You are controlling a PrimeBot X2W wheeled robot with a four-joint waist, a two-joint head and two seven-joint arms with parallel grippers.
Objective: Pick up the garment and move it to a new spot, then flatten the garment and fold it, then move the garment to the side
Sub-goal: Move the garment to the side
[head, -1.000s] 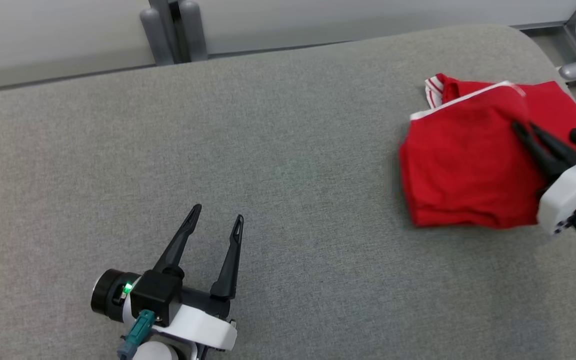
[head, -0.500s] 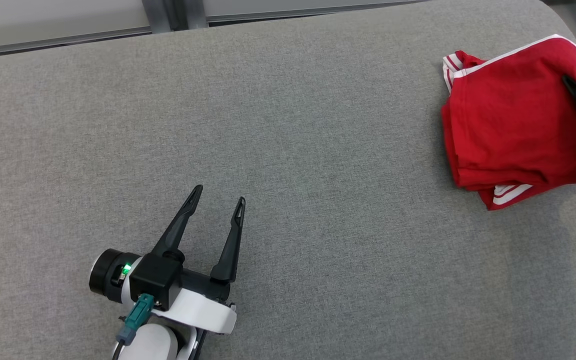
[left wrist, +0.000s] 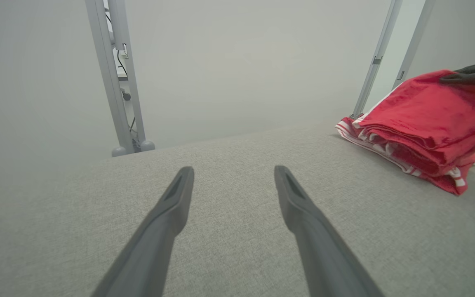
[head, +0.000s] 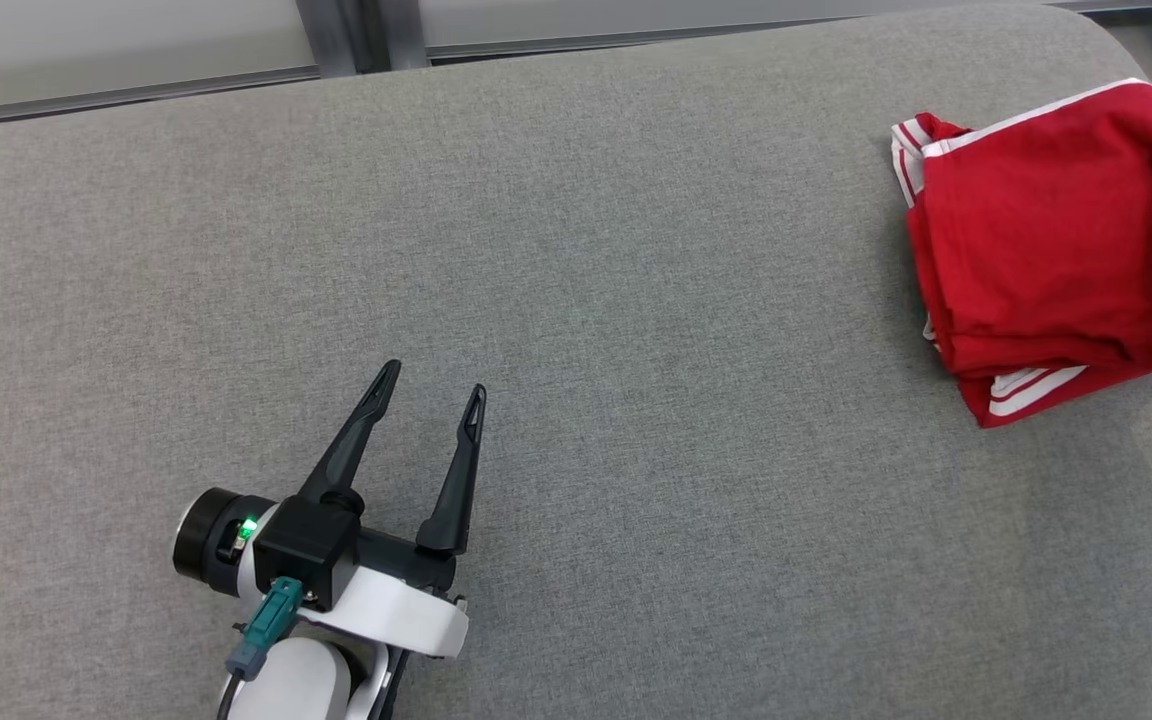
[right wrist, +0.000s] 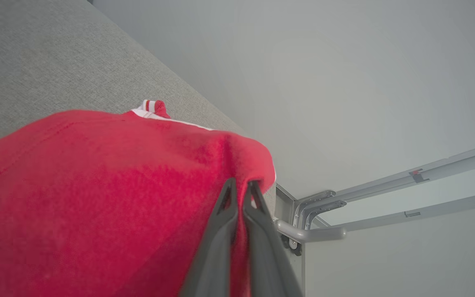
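While in the right claw [right wrist: 239,183], folded red garment [head: 1036,250], white-striped

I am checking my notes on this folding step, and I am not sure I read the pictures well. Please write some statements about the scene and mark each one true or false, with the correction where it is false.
1. The left gripper is open and holds nothing. True.
2. The right gripper is open above the garment. False: its fingers are shut on a fold of the red cloth.
3. The garment is red with white stripes. True.
4. The garment lies spread flat in the middle of the gray surface. False: it is folded in layers near the right end of the surface, far from the left gripper.
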